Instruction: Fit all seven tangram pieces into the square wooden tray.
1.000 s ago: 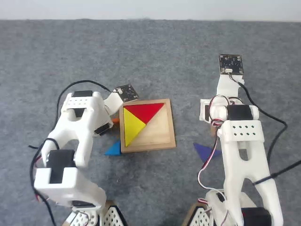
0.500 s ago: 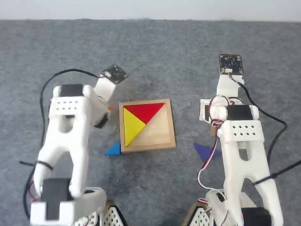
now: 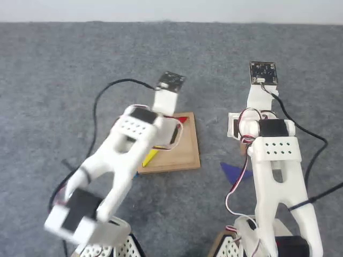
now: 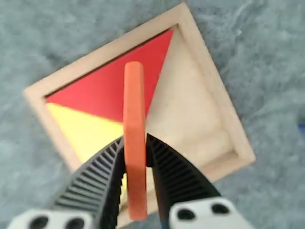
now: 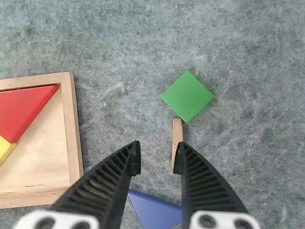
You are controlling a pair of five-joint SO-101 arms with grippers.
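Pincer check: the left gripper (image 4: 135, 145) is clamped on a flat orange tangram piece (image 4: 133, 95), held on edge above the square wooden tray (image 3: 188, 152) at the centre of the high view. A red triangle (image 4: 100, 90) and a yellow triangle (image 4: 86, 136) are laid flat inside. The right gripper (image 5: 157, 145) is held moderately open over the grey carpet (image 5: 248, 57), with a green square piece (image 5: 187, 95) and a blue triangle (image 5: 155, 207) near it.

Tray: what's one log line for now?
left jaws: shut on orange piece over tray | right jaws: open | in tray: red triangle, yellow triangle
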